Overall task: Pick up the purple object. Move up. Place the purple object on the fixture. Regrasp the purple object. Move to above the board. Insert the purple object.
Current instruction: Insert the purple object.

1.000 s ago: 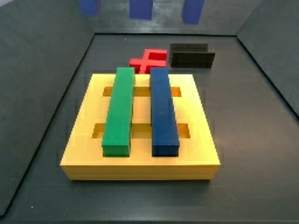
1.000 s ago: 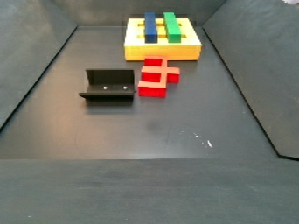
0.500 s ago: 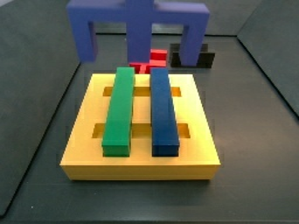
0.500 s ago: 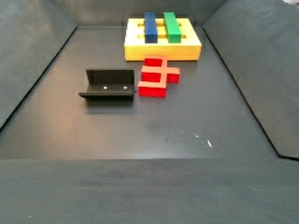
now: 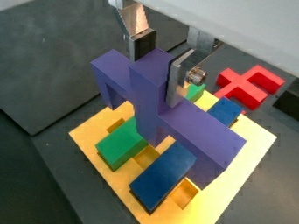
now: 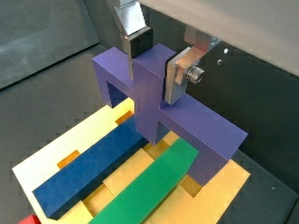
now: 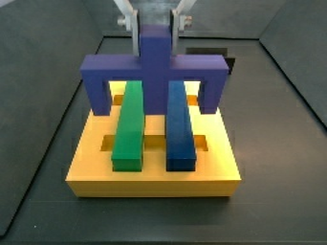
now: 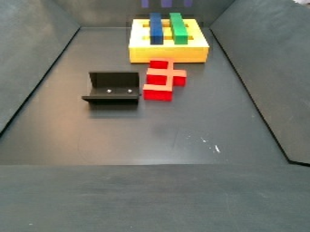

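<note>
My gripper (image 7: 153, 23) is shut on the raised middle stub of the purple object (image 7: 153, 69), and both also show in the wrist views: gripper (image 5: 160, 59) (image 6: 159, 59), purple object (image 5: 152, 98) (image 6: 146, 98). The piece hangs legs down, crosswise over the yellow board (image 7: 153, 180), well above it. Its legs hang above the green bar (image 7: 129, 120) and the dark-blue bar (image 7: 179, 120) lying in the board. The black fixture (image 8: 111, 88) stands apart on the floor.
A red cross-shaped piece (image 8: 164, 78) lies on the floor between the board (image 8: 169, 55) and the fixture; it also shows in a wrist view (image 5: 249, 84). Dark walls enclose the floor.
The purple object and my gripper have come down in a side view, from high above the board's far edge to lower down, still well above the board. Nothing else moved.
</note>
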